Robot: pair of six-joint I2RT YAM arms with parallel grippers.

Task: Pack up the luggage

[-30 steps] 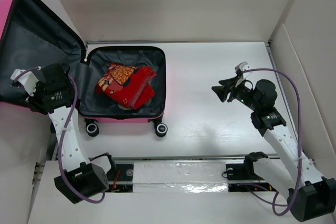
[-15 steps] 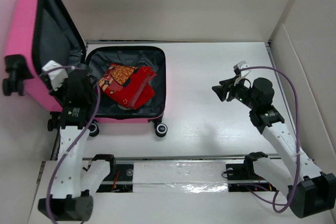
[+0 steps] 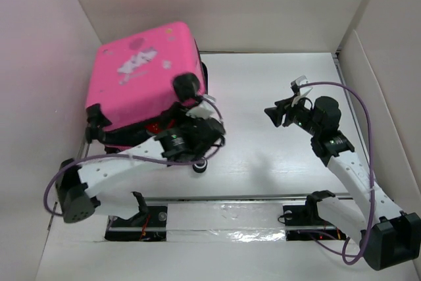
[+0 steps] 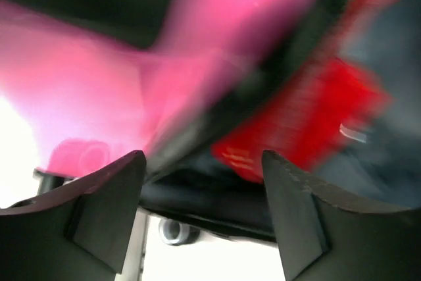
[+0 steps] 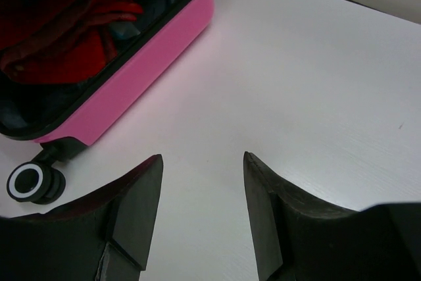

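The luggage [image 3: 141, 74] sits at the far left of the worktop [image 3: 276, 70], its long axis running near to far and its wheels toward the arm bases. Its lid is tilted low over the base but not shut, with red clothes [image 5: 72, 18] showing in the gap. The left claw [image 4: 202, 157], released and empty, is right at that gaping near-right corner. The right claw [image 3: 276, 114], also released, hangs well apart to the right. Pressing the lid down looks like the left arm's job

No legible text, brand, number or sign is being shown in any view; a whitish print is being carried on the pink lid of the luggage [image 3: 141, 74], too small and blurred to be read; the left wrist view is being smeared throughout.
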